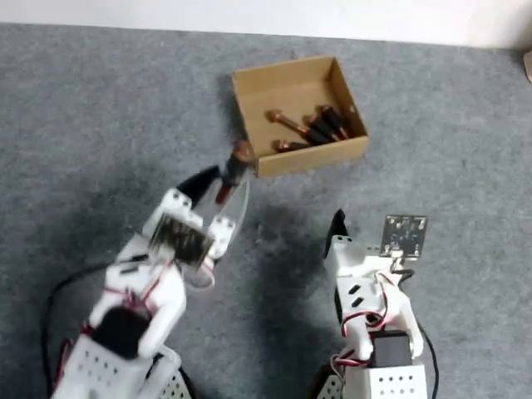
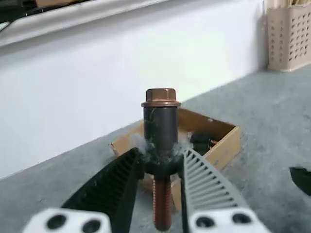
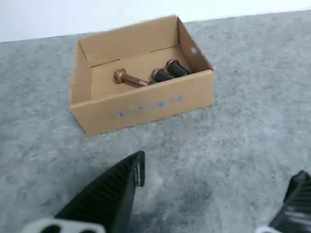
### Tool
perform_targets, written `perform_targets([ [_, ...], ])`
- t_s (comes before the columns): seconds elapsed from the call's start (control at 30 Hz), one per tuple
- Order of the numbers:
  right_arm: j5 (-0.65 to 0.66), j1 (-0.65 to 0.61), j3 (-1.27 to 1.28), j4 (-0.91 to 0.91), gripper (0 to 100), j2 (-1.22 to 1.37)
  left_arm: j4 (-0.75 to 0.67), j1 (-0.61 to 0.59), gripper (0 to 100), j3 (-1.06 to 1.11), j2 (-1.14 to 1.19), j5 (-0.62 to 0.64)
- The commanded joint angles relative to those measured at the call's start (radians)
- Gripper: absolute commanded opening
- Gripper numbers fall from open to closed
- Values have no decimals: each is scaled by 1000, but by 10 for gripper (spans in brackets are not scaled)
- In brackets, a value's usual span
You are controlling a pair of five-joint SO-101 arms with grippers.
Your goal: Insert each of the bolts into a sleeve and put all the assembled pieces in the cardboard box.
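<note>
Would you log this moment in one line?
left jaws: shut on sleeved bolt near cardboard box | right jaws: open | boxed: assembled pieces

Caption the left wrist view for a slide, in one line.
Left end effector grips a copper bolt seated in its black sleeve, facing the cardboard box holding assembled pieces.

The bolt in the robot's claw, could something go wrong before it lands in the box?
Maybe. The left gripper pinches only the sleeve, so the bolt might slide out if tipped. It also hangs by the cardboard box corner, so it could land outside.
</note>
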Motion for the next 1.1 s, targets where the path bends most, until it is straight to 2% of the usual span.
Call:
perform_targets([
  [0.0,-8,12,38,-59,406,-7,-29,-79,5,-380,424,8],
  [0.13,3,12,38,-59,406,-7,-23,-177,5,-812,909,8],
  [0.3,43,10,58,-110,406,-5,-28,-170,5,-1311,1451,5],
  [0.4,46,10,90,-111,406,-5,-20,-168,5,-1572,1719,3],
  [0.5,46,10,93,-111,406,-5,69,-203,5,-1770,1876,2],
  [0.67,48,-1,93,-113,406,-5,92,-200,5,-1925,2115,-2],
  [0.83,48,-5,93,-113,406,-5,48,-202,5,-2091,2353,-18],
  [1.07,48,-5,101,-150,406,-5,49,-202,5,-2293,2563,-18],
])
